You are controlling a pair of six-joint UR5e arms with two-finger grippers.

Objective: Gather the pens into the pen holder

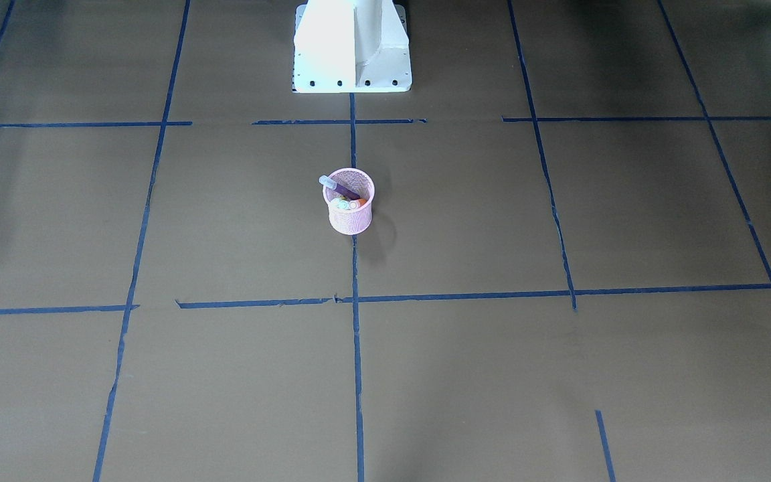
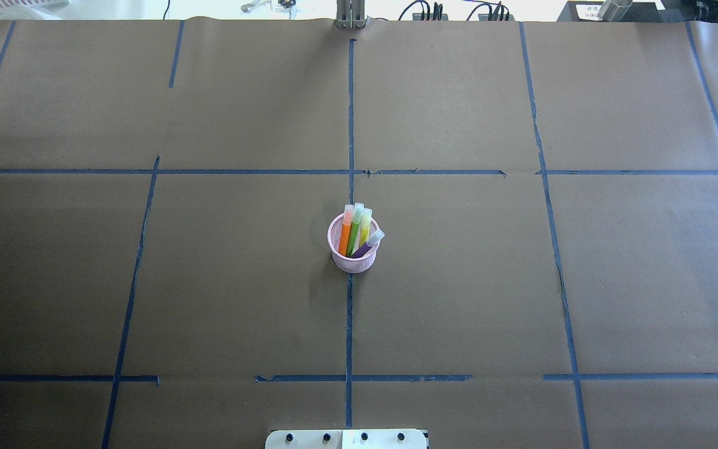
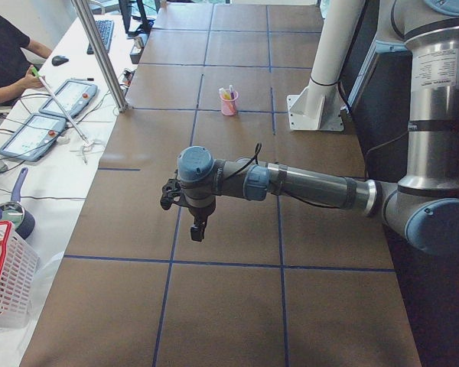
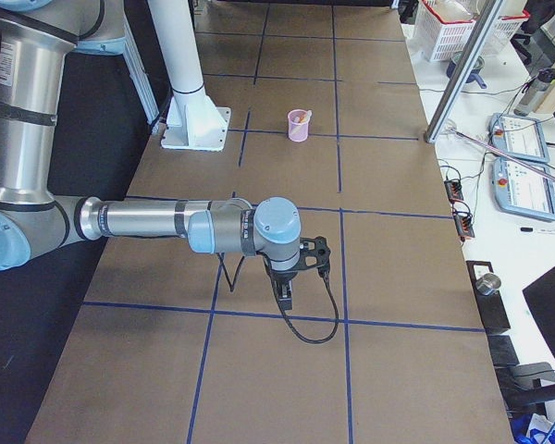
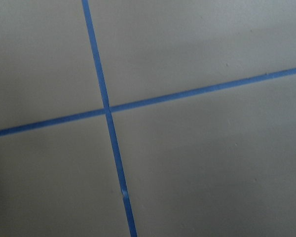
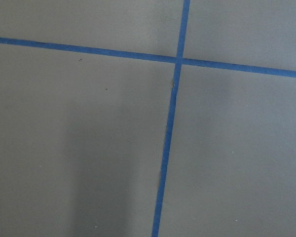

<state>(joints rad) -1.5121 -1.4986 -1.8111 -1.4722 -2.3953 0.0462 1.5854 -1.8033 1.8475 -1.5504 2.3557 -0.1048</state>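
Observation:
The pink mesh pen holder [image 2: 353,260] stands upright at the table's middle, on the centre tape line. It also shows in the front view [image 1: 351,219]. The orange pen [image 2: 345,234], the green pen [image 2: 355,226], a yellow pen [image 2: 365,226] and the purple pen [image 2: 366,246] stand in it, pale cap ends up. My left gripper [image 3: 199,227] shows only in the left side view, far from the cup, so I cannot tell whether it is open. My right gripper [image 4: 285,289] shows only in the right side view, and I cannot tell whether it is open. Both wrist views show only brown paper and blue tape.
The white robot base [image 1: 352,47] stands at the table's near edge. Blue tape lines [image 2: 350,324] grid the brown paper. A metal post [image 3: 99,53], control tablets [image 3: 38,134], a white basket [image 3: 4,283] and a seated person [image 3: 4,57] are on the operators' side.

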